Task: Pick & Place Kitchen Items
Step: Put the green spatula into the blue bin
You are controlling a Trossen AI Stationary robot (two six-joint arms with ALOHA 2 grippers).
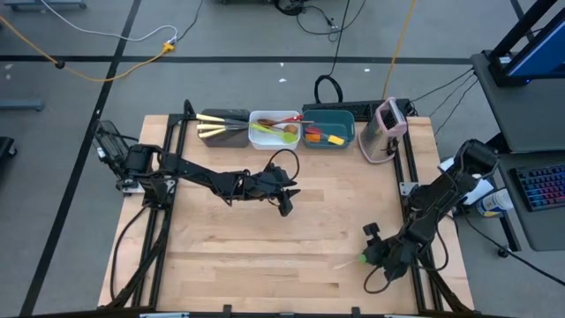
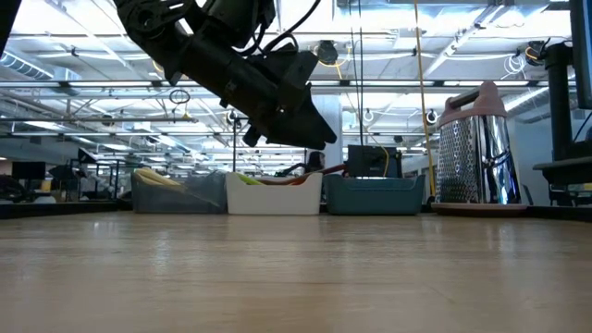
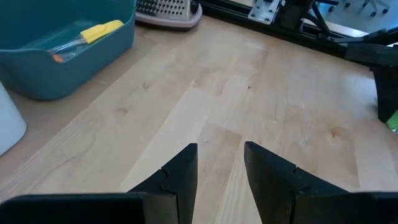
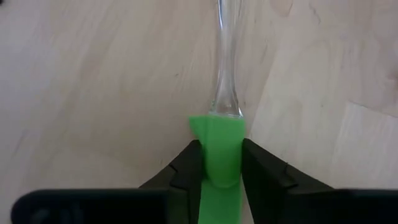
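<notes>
Green-headed spatula [image 4: 219,118] at the near right of the surface [image 1: 291,238], its head clamped between the fingers of the right hand [image 1: 378,256]; the clear handle runs straight ahead of that hand, away from the wrist. The right arm is folded low. The left hand [image 1: 284,201], released and empty, hovers mid-surface near the tubs [image 1: 274,129].

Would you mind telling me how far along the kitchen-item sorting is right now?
Nearly done: knives fill the dark grey tub, spoons the white tub, spatulas the teal tub. The right gripper holds the green-headed spatula near the table's front right; it remains to be placed. The left gripper hangs open, empty.
</notes>
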